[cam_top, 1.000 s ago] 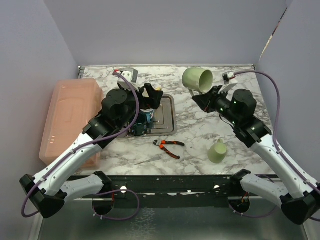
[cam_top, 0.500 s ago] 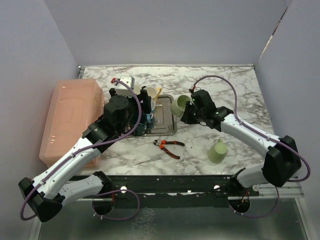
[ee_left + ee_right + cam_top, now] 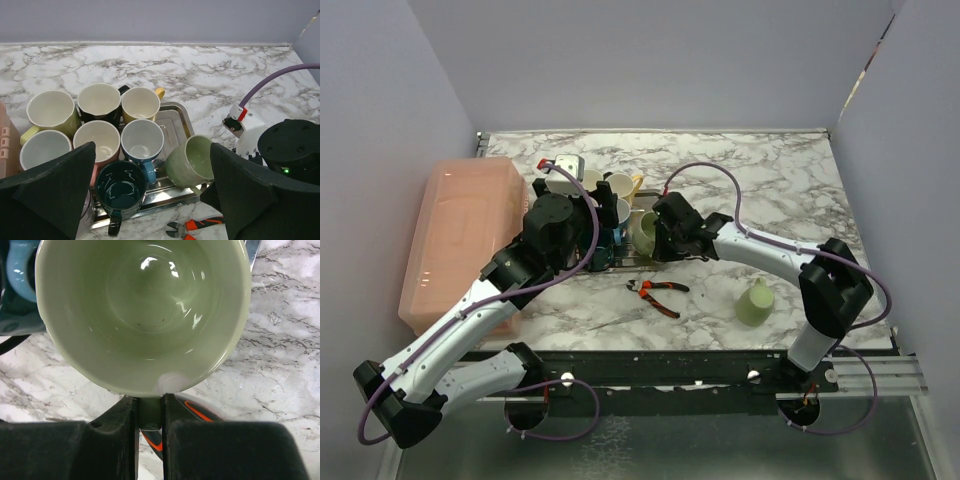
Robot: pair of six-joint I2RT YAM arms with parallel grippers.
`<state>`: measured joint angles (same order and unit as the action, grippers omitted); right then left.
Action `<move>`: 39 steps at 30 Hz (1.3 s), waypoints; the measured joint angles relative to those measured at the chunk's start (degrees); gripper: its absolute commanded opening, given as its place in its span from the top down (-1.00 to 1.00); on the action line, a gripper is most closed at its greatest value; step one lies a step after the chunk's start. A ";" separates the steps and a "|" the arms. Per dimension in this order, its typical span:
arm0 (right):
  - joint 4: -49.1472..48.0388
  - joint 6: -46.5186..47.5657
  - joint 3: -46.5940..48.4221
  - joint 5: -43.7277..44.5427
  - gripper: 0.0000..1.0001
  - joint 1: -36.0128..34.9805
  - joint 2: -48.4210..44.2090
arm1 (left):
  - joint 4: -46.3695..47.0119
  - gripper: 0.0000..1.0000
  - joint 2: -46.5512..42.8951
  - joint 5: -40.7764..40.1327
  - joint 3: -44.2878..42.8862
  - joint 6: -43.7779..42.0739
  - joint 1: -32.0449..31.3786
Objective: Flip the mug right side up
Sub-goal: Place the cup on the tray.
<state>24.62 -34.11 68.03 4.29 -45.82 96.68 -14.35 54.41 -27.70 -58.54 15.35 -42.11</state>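
Observation:
My right gripper (image 3: pixel 150 407) is shut on the handle of a pale green mug (image 3: pixel 145 310). In the left wrist view this mug (image 3: pixel 192 161) is tilted, mouth upward, at the front right corner of the steel tray (image 3: pixel 176 119). From above, the mug (image 3: pixel 647 232) sits at the tray's right side with the right gripper (image 3: pixel 665 236) beside it. My left gripper (image 3: pixel 151 150) hovers open above the mugs in the tray and holds nothing; in the top view the left gripper (image 3: pixel 603 228) is over the tray's left half.
Several upright mugs (image 3: pixel 100 102) fill the tray and the counter left of it. Orange-handled pliers (image 3: pixel 658 292) lie in front of the tray. Another pale green mug (image 3: pixel 754 302) stands front right. A pink box (image 3: pixel 460 235) lies along the left edge.
The right arm has swung the green mug from the back right of the counter leftward and down to the tray. The left gripper has opened a little wider.

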 measured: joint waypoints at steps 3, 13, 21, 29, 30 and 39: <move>1.46 -1.42 1.31 1.01 0.98 -0.46 1.90 | -0.02 -0.93 0.02 -0.04 0.39 -0.07 0.00; 4.31 -3.69 4.15 2.29 0.98 -2.36 5.75 | -0.35 -0.96 0.02 -0.22 1.07 -0.22 0.00; 5.03 -5.14 5.99 2.32 0.82 -3.72 7.19 | -0.39 -0.96 0.02 -0.13 1.07 -0.22 0.00; 5.27 -5.46 7.26 2.84 0.86 -5.40 8.33 | -0.61 -0.98 -0.76 0.26 1.07 -0.22 0.00; 5.33 -5.44 7.54 2.82 0.85 -5.64 8.52 | -0.61 -0.98 -0.90 0.26 1.07 -0.22 0.00; 7.06 -5.57 9.99 4.11 0.30 -7.30 10.56 | -0.83 -0.98 -1.25 1.49 1.07 -0.20 0.00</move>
<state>31.68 -39.68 78.02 8.40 -53.12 107.24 -15.18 53.17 -26.22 -57.47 15.16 -42.11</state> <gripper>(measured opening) 0.237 0.988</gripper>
